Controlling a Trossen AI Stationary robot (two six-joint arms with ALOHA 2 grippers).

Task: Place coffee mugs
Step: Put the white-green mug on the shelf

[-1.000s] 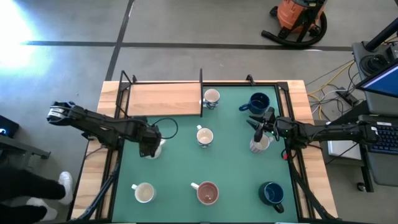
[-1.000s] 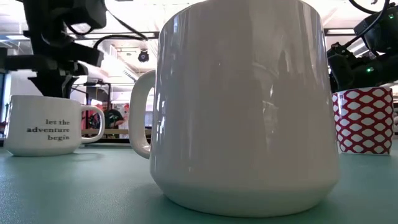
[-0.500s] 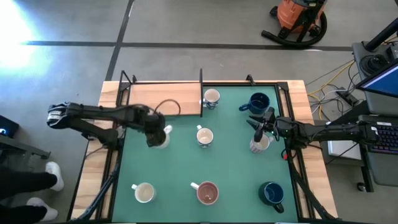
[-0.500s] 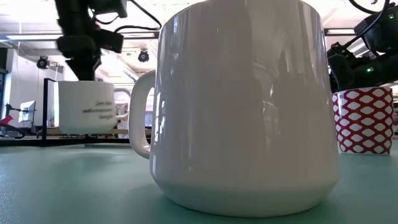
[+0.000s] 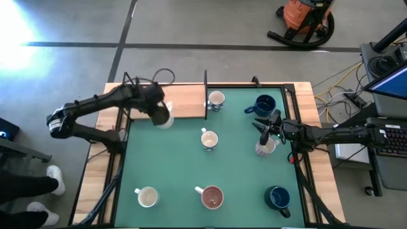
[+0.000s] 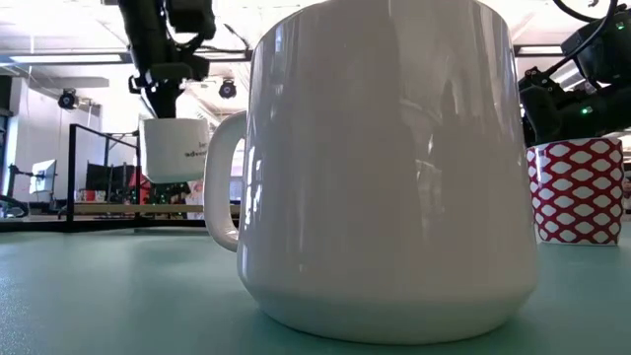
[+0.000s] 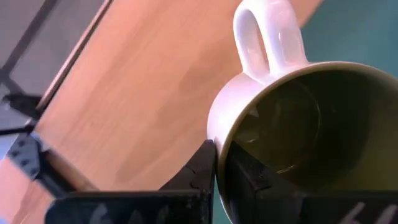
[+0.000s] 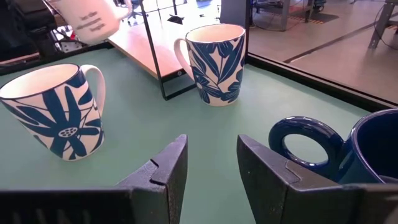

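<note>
Now carrying: left gripper (image 5: 158, 112) clamped on the rim of a white ceramic mug with olive inside (image 7: 292, 130), airborne over the light wooden shelf board (image 5: 184, 100)'s edge.
Advice: lower level — release only once seated.
Right gripper (image 8: 208, 165): fingers apart, idle near the dark navy handled mug (image 8: 348, 152).

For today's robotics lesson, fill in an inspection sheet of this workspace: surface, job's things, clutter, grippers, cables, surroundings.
Surface: green mat, wooden shelf at its far left corner.
Job's things: carried mug in the air at the shelf's edge; seven other mugs on the mat, among them a navy mug.
Clutter: nothing seen.
Grippers: left gripper clamps the carried mug's rim; right gripper open, low near the navy mug.
Cables: loops on the left arm; cables on the floor at right.
Surroundings: orange vacuum, a person's shoes.
</note>
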